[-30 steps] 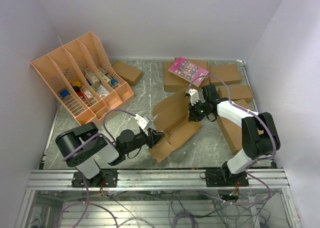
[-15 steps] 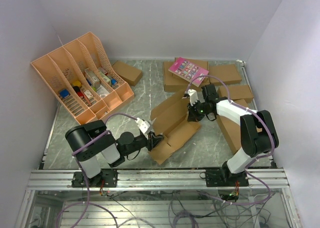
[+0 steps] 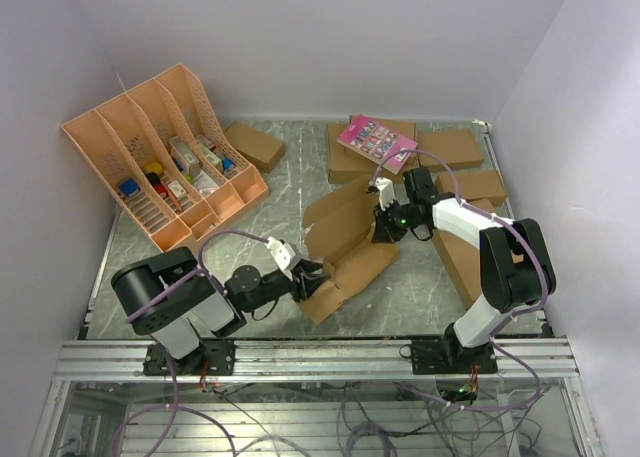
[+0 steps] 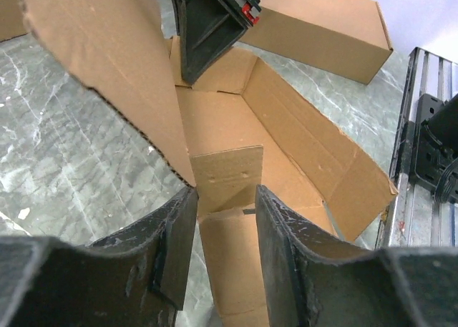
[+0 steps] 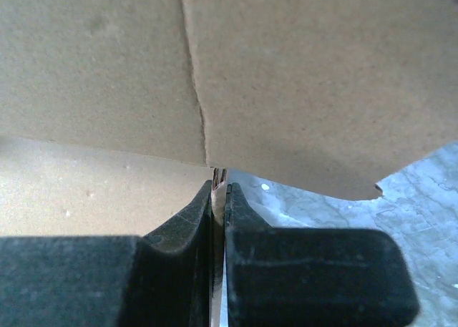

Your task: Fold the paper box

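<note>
Item: paper box (image 3: 345, 242), brown cardboard, lying on the counter (image 3: 270, 192) to the right of the peach file rack (image 3: 165, 152) and nearer the arms than it; half formed, long walls raised, ends unclosed. Step, as we judge it: raising walls and flaps, roughly midway. Hands: right hand (image 3: 383, 227), on the box side farthest from the file rack, clenched on the edge of an upright panel; left hand (image 4: 225, 198), on the box end towards the arms, fingers parted and grasping nothing, a small end flap (image 4: 227, 173) just beyond them. Next move, we reckon: left hand takes that end flap and turns it inward while the right keeps its panel standing. Surface: grey veined stone; further brown boxes and a pink card (image 3: 378, 140) well right of the file rack; pale lilac walls around.
</note>
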`<action>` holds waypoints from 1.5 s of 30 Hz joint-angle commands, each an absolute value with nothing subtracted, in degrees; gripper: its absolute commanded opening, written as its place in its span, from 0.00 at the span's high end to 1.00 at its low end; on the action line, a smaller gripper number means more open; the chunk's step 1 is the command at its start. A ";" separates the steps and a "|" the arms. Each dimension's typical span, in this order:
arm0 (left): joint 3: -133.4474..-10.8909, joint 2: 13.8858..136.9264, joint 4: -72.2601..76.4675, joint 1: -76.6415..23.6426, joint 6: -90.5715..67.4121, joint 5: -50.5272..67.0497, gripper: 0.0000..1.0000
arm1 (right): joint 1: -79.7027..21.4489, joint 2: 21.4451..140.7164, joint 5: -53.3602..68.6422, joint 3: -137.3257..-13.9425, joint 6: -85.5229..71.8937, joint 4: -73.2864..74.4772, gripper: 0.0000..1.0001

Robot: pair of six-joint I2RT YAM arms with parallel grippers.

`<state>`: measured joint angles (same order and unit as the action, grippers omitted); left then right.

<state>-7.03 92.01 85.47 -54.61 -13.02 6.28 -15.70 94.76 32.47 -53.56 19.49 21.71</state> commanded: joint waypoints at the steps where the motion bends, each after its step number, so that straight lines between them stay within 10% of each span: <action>1: -6.47 91.36 98.96 -54.60 -9.55 6.09 0.49 | -16.57 92.78 41.97 -54.15 19.48 25.43 1.00; 17: -2.56 68.10 85.07 -53.44 -6.25 7.85 0.30 | -16.45 86.84 47.92 -53.13 23.21 25.80 1.00; 27: -7.30 32.90 36.63 -50.84 -8.52 10.27 0.10 | -14.70 85.59 48.60 -53.78 24.99 27.10 1.00; 45: -12.79 57.04 56.44 -50.22 -13.20 24.16 0.18 | -13.74 84.93 50.20 -53.35 26.48 27.89 1.00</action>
<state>-10.00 54.72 46.87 -50.52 -12.67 20.32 -14.09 85.76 49.56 -53.56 25.80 27.59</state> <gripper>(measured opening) 0.820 0.031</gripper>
